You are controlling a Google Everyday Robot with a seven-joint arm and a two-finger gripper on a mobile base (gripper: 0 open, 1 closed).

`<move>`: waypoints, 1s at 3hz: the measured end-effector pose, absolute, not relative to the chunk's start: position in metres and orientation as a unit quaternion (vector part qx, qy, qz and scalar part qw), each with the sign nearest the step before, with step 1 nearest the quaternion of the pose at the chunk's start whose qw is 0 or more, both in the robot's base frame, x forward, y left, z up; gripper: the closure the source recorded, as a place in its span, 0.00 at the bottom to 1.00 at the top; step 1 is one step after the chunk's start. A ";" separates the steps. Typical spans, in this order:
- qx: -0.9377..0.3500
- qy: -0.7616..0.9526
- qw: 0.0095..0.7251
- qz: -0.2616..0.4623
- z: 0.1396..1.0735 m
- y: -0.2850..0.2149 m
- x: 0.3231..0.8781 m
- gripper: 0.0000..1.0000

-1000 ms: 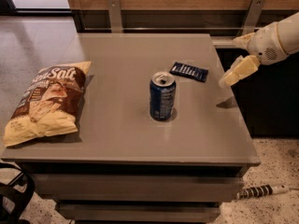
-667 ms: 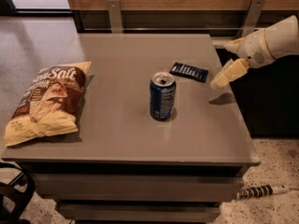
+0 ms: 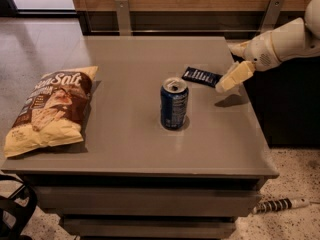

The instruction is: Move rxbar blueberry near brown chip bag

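Note:
The rxbar blueberry (image 3: pixel 201 77), a small flat navy wrapper with white lettering, lies on the grey table (image 3: pixel 125 134) right of centre, towards the back. The brown chip bag (image 3: pixel 50 108) lies flat at the table's left edge, far from the bar. My gripper (image 3: pixel 231 79), on a white arm reaching in from the right, hangs just right of the bar's right end, slightly above the tabletop. It holds nothing.
An upright blue soda can (image 3: pixel 174 104) stands in the middle of the table, just in front and left of the bar. A dark cabinet (image 3: pixel 290 104) stands to the right of the table. A cable (image 3: pixel 280 204) lies on the floor at lower right.
My gripper has moved left and slightly down, from the table's right edge to just beside the bar's right end. The bar, can and bag have not moved.

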State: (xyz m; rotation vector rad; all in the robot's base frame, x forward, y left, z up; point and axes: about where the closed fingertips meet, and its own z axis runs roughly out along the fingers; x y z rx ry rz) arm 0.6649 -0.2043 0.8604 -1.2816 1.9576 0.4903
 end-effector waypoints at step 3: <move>-0.460 0.765 0.384 0.238 0.828 -0.187 0.694 0.00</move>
